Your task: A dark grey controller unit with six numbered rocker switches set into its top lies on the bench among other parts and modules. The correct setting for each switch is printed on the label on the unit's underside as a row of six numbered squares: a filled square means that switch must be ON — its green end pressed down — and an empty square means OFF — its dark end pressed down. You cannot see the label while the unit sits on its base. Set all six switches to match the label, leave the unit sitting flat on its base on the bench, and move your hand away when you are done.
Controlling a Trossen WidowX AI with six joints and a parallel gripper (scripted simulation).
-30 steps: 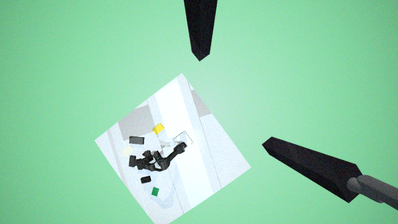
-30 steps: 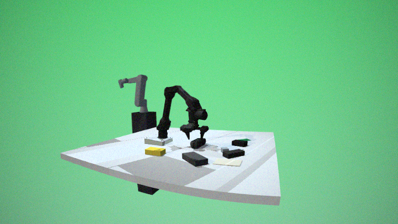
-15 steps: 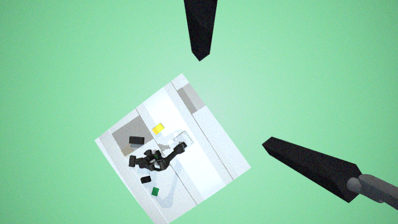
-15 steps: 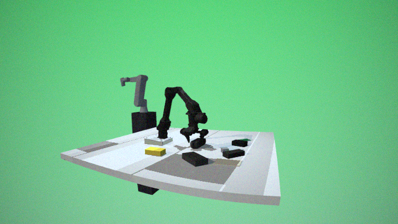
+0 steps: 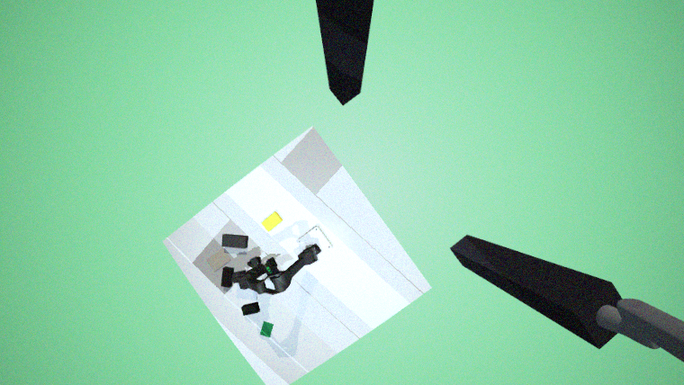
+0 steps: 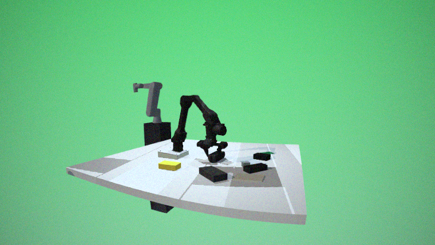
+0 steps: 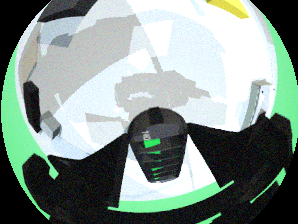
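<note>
The dark grey controller unit is at the bench surface under my hand, with its switch side toward the wrist camera. Green switch ends show in a row down its top in the wrist view, foreshortened; I cannot read each switch's setting. My gripper is shut on the unit, one finger against each long side near its rounded end. The underside label is hidden. Whether the unit is slightly tilted or flat I cannot tell.
A yellow block, a dark grey box, two black boxes, a beige sheet, a green piece and a small grey block lie around.
</note>
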